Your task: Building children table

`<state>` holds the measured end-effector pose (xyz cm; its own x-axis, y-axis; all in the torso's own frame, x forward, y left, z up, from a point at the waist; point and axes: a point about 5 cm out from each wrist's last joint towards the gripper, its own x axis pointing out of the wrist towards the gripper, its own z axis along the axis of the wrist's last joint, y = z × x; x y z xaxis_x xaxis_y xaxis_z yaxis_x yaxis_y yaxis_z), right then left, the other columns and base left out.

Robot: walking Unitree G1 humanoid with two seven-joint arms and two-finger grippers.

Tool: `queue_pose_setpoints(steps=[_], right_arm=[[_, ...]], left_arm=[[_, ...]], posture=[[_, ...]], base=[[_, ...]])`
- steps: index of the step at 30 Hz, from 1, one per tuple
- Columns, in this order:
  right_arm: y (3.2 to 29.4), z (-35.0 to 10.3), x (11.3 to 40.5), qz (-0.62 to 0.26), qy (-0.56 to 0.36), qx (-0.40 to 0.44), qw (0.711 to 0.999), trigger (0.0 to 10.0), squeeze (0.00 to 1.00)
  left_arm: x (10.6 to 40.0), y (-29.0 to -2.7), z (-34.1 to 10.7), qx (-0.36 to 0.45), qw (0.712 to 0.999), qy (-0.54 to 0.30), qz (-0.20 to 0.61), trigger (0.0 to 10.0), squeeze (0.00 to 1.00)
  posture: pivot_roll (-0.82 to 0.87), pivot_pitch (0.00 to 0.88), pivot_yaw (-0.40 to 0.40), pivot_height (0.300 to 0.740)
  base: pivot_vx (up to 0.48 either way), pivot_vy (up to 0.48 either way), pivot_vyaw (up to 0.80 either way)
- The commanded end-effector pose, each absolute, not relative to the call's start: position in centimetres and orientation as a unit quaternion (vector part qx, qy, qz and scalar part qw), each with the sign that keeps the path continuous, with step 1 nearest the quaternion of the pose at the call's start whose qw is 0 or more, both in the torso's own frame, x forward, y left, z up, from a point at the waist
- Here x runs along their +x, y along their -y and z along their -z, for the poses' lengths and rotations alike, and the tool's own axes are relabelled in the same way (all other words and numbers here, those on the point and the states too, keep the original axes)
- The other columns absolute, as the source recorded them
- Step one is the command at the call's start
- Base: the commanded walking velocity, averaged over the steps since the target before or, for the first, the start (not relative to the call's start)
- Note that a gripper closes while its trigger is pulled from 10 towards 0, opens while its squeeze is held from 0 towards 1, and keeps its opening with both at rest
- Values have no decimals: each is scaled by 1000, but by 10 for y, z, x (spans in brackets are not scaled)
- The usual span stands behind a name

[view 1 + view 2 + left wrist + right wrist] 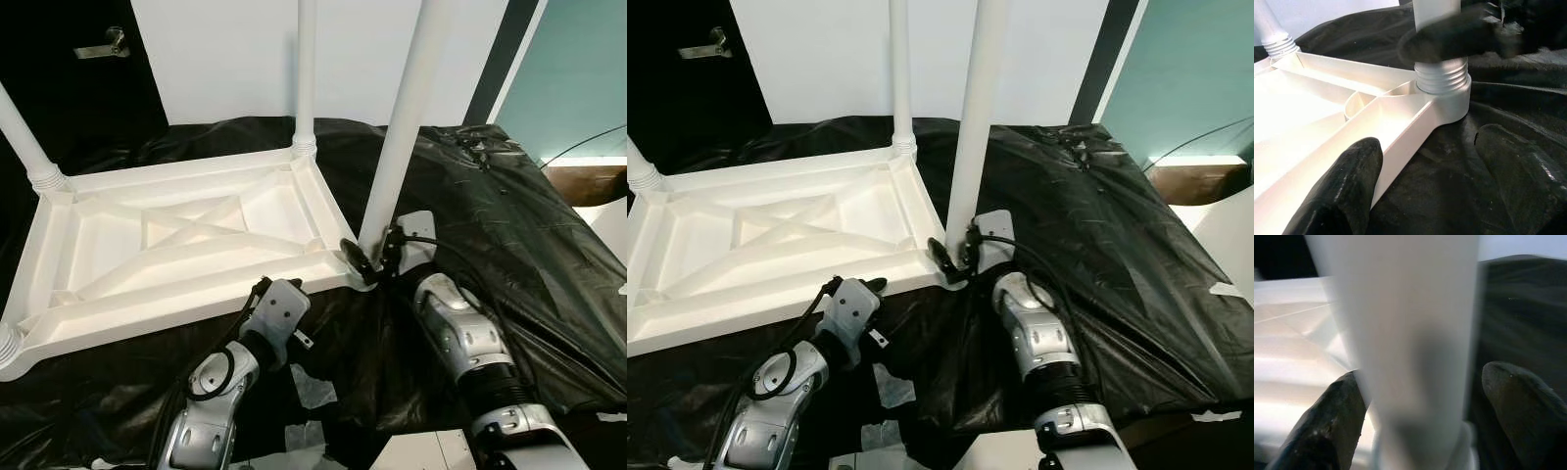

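A white plastic children's table [186,290] lies upside down on a black sheet [509,225], its ribbed underside facing up. Four legs stand upright: far left [24,137], far right [306,69], near left and near right [404,127]. My right gripper [370,257] is open around the near right leg [1410,333] just above its threaded socket [1442,81], one finger [1332,421] on each side. My left gripper [277,286] is open at the table's front rim. One of its fingers [1349,188] is over the underside and the other is over the sheet.
The crinkled black sheet covers the low surface all round the table. A dark door with a metal handle [103,44] is at the back left, beside a white wall [225,59]. A brown box [588,181] stands at the right. Tape scraps [313,387] lie near my arms.
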<state>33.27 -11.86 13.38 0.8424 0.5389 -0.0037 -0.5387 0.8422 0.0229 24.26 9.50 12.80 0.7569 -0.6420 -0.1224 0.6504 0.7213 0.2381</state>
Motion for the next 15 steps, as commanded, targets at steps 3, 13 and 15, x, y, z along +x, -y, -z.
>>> queue_pose_setpoints(steps=[3,13,15], right_arm=[[127,-137,336,-353,-4,-11,936,10000,0],[129,-142,350,-414,-4,-60,908,10000,0],[127,-143,353,-423,-3,-75,903,10000,0]], left_arm=[[245,-99,-129,134,943,-14,303,10000,0],[247,-99,-130,137,942,-13,306,10000,0],[248,-99,-130,139,942,-13,306,10000,0]], posture=[[168,0,-49,740],[171,0,-46,740],[171,0,-46,740]], base=[[0,0,0],[0,0,0],[0,0,0]])
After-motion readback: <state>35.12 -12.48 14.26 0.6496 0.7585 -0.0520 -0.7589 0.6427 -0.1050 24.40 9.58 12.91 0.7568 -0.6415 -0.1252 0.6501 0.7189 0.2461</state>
